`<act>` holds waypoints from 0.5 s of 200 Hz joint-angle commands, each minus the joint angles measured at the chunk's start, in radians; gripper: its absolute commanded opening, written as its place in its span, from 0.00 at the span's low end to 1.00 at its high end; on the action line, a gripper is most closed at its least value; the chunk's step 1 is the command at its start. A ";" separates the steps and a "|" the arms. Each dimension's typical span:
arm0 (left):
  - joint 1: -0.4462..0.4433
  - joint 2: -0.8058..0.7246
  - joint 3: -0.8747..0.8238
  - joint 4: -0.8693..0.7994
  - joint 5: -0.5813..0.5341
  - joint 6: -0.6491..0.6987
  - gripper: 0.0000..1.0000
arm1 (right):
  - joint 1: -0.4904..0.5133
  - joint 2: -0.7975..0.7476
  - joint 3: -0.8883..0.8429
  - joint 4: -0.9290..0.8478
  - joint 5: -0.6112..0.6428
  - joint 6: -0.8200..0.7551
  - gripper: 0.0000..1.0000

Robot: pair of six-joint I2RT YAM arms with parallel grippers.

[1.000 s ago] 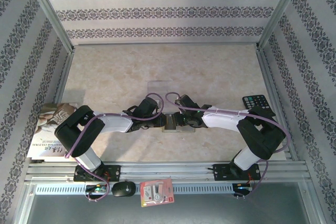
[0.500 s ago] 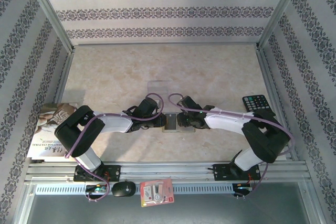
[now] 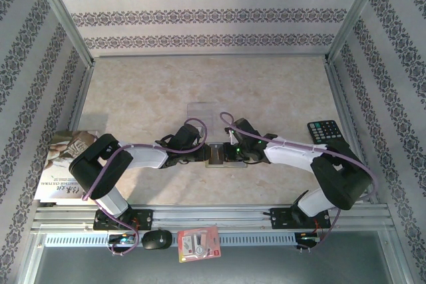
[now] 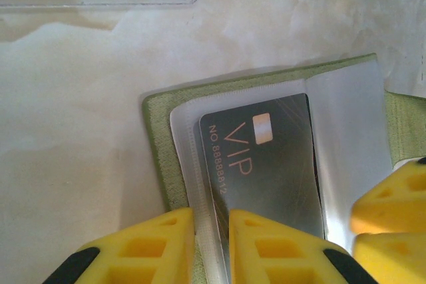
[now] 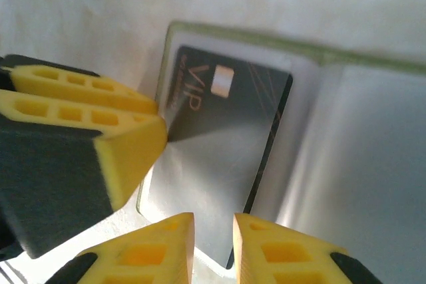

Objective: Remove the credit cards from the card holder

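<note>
Card holder: we see the olive card holder (image 4: pixel 156 144) lying open on the table (image 3: pixel 279 84) between the two arms, pale pockets facing up.
Black card: the black card (image 4: pixel 266 171), marked VIP, sits in the sleeve of one leaf. We judge it is not yet out, and we cannot tell how far it has slid.
Clear tray: the clear tray (image 3: pixel 202 108) lies flat on the bare table beyond the holder, apart from it. We judge this one is not a card.
Left gripper: the left gripper (image 4: pixel 212 247) has its jaws drawn to a narrow slot with the sleeve's pale edge running through it. We read this as a pinch that pins the holder down.
Right gripper: the right gripper (image 5: pixel 213 247) meets the holder from the opposite side, fingers close together, the slot sitting at the sleeve's edge and a corner of the black card. Whether they bite on anything we cannot tell.
Handling: we expect the card to be light, thin, stiff with a little spring, and glossy enough to slip. The holder looks soft and light, so we expect it to drag along unless it is pinned.
Where to hold: we would take the card by whatever edge clears the sleeve and draw it flat, in line with the pocket.
Risk: a pinch that catches sleeve and card together would lift the whole holder.
</note>
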 commanded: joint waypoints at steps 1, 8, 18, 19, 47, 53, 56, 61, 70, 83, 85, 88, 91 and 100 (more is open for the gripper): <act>0.005 0.011 -0.031 -0.052 0.029 -0.010 0.21 | -0.027 0.019 -0.026 0.065 -0.069 0.062 0.21; 0.006 0.012 -0.030 -0.050 0.031 -0.010 0.20 | -0.034 0.022 -0.030 0.064 -0.065 0.065 0.21; 0.006 0.014 -0.029 -0.049 0.031 -0.010 0.20 | -0.041 0.025 -0.033 0.059 -0.052 0.068 0.20; 0.006 0.014 -0.029 -0.050 0.032 -0.010 0.20 | -0.041 0.025 -0.034 0.058 -0.051 0.069 0.20; 0.006 0.017 -0.033 -0.042 0.032 -0.012 0.21 | -0.059 0.040 -0.039 0.059 -0.042 0.077 0.20; 0.006 0.017 -0.033 -0.041 0.031 -0.014 0.20 | -0.062 0.044 -0.039 0.063 -0.044 0.078 0.19; 0.006 0.016 -0.034 -0.042 0.030 -0.013 0.21 | -0.062 0.048 -0.039 0.066 -0.047 0.079 0.19; 0.006 0.016 -0.035 -0.043 0.032 -0.014 0.20 | -0.062 0.052 -0.038 0.070 -0.051 0.080 0.19; 0.006 0.017 -0.034 -0.043 0.031 -0.013 0.20 | -0.064 0.058 -0.038 0.078 -0.055 0.086 0.18; 0.006 0.017 -0.032 -0.042 0.032 -0.014 0.20 | -0.066 0.064 -0.036 0.084 -0.054 0.092 0.17; 0.006 0.017 -0.032 -0.044 0.032 -0.013 0.21 | -0.066 0.065 -0.036 0.086 -0.054 0.093 0.17; 0.006 0.019 -0.032 -0.044 0.032 -0.013 0.21 | -0.067 0.066 -0.036 0.086 -0.053 0.095 0.17; 0.006 0.017 -0.031 -0.044 0.032 -0.012 0.20 | -0.067 0.068 -0.036 0.089 -0.054 0.096 0.17; 0.006 0.017 -0.032 -0.044 0.032 -0.013 0.21 | -0.070 0.074 -0.036 0.095 -0.055 0.098 0.17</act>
